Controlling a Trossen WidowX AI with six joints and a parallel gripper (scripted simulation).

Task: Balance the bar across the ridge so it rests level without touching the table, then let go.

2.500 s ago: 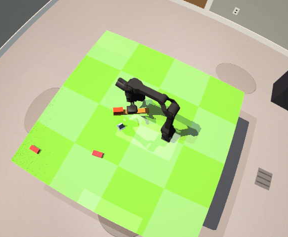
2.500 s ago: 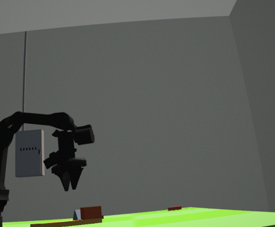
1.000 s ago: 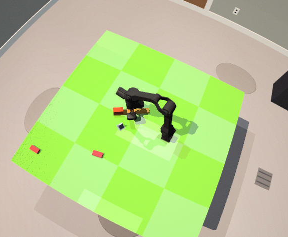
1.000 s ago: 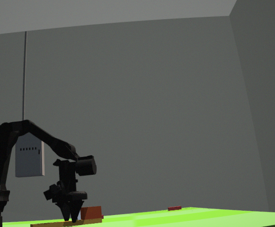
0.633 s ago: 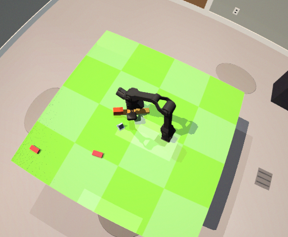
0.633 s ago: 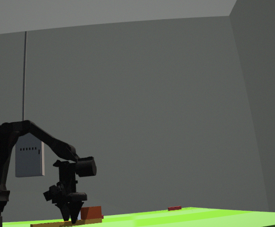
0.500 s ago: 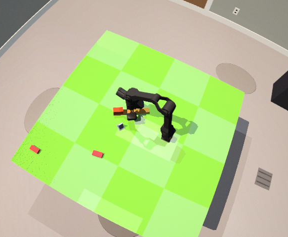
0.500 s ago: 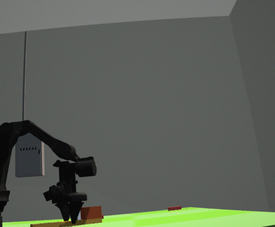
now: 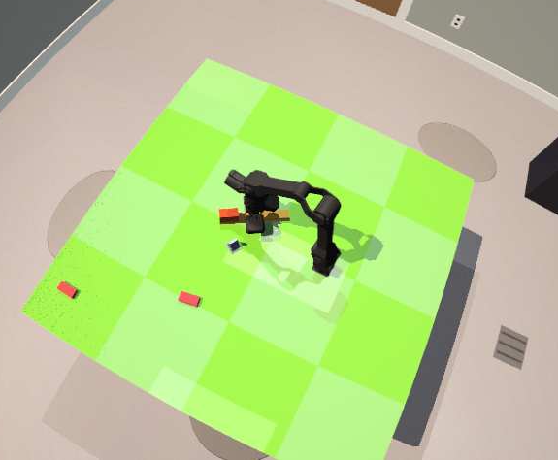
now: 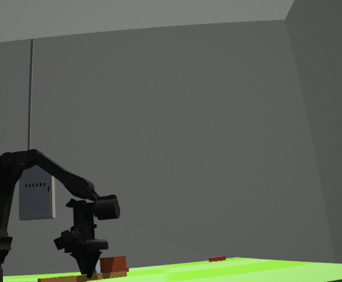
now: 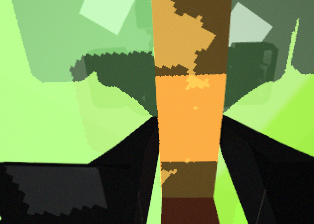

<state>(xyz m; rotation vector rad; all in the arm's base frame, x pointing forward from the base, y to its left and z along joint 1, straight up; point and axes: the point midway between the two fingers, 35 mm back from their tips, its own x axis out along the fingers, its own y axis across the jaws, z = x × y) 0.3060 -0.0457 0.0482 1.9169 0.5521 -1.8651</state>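
Observation:
The orange-yellow bar (image 9: 280,215) (image 10: 60,278) (image 11: 189,137) lies low at the table, with an orange-red block (image 9: 228,213) (image 10: 112,265) on one end. In the wrist view the block shows only as a dark red part at the bottom edge. My gripper (image 9: 254,216) (image 10: 89,275) (image 11: 187,123) points down over the bar and is shut on it, one finger against each long side, between the block and the far end. The small grey-blue ridge (image 9: 234,246) (image 10: 97,266) stands apart from the bar, partly hidden in the exterior view.
A red brick (image 9: 189,298) lies on the green checkered table (image 9: 279,296), beyond the ridge from the bar. Another red brick (image 9: 67,289) (image 10: 217,258) lies near the table's far left corner. The arm's base stands on the table, right of the bar in the top view.

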